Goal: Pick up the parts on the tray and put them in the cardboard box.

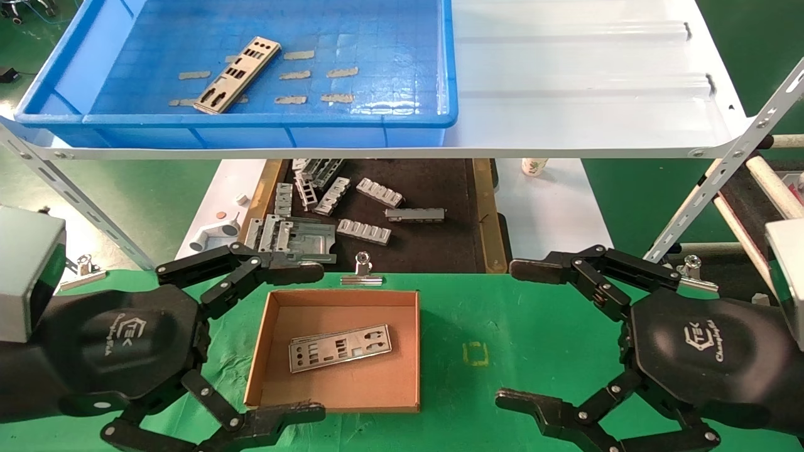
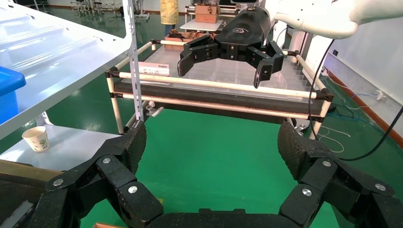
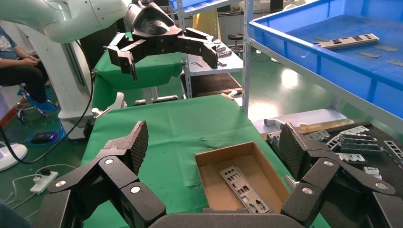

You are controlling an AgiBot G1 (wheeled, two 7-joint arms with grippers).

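Observation:
One flat silver plate (image 1: pixel 237 75) lies on the floor of the blue tray (image 1: pixel 251 119) on the upper shelf; it also shows in the right wrist view (image 3: pixel 349 41). Another plate (image 1: pixel 340 347) lies flat in the cardboard box (image 1: pixel 254 351) on the green cloth, also seen in the right wrist view (image 3: pixel 244 189). My left gripper (image 1: pixel 308 342) is open and empty, just left of the box. My right gripper (image 1: pixel 518 333) is open and empty, to the right of the box. Each wrist view shows the other gripper facing it, the right one (image 2: pixel 221 64) and the left one (image 3: pixel 166 52).
Chunky grey ribbed brackets (image 1: pixel 364 231) lie on a dark mat with wooden edges (image 1: pixel 480 213) below the shelf. A binder clip (image 1: pixel 362 271) holds the cloth behind the box. A paper cup (image 1: pixel 534 166) stands on the white surface. Slanted shelf struts (image 1: pixel 722 169) stand on the right.

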